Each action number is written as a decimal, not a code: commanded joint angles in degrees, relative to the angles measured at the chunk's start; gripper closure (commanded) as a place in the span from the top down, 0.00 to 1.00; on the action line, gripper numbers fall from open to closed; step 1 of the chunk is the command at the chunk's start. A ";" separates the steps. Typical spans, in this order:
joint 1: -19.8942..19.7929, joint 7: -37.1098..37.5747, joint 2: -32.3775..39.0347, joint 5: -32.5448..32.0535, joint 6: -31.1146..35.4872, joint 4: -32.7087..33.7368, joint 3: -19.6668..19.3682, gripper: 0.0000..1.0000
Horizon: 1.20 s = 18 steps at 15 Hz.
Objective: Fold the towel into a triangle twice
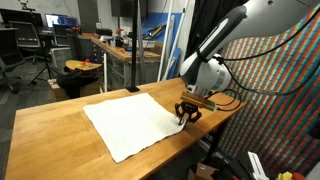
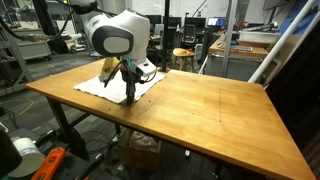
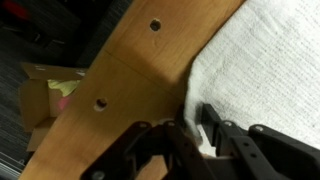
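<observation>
Reading across an exterior view from the left, bare wood of the tabletop [image 1: 45, 130] comes first. Next is the towel [image 1: 130, 125], spread flat in a single unfolded layer. It sits as a diamond, with one corner pointing left and the opposite corner reaching almost to the right edge of the wood. At that right-hand corner stands the end effector [image 1: 186, 114], pointing down from the arm, touching the cloth or just above it.

The whole towel therefore lies to the left of the end effector in this view. The axis that matters is the diagonal from the corner under the jaws to the far left corner. A first triangle fold, by my judgement, calls for carrying this corner along that diagonal until it meets its opposite.

In the wrist view the cloth's corner sits by the dark fingers [image 3: 225, 135], which stand close together. Whether they have clamped the fabric or merely bracket it I cannot tell. No fold is made yet, so the task looks to be at its very start.
</observation>
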 commanded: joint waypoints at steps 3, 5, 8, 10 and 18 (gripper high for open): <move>1.02 0.29 0.04 0.28 -0.37 0.92 0.20 0.00; 1.32 2.28 -0.81 -1.69 -1.36 0.91 -0.22 0.01; 1.50 5.28 -2.52 -5.02 -3.10 1.10 -0.89 0.01; 1.52 7.51 -3.68 -7.97 -4.58 1.71 -1.17 0.01; 0.73 14.64 -10.05 -16.69 -13.04 4.52 -0.60 0.01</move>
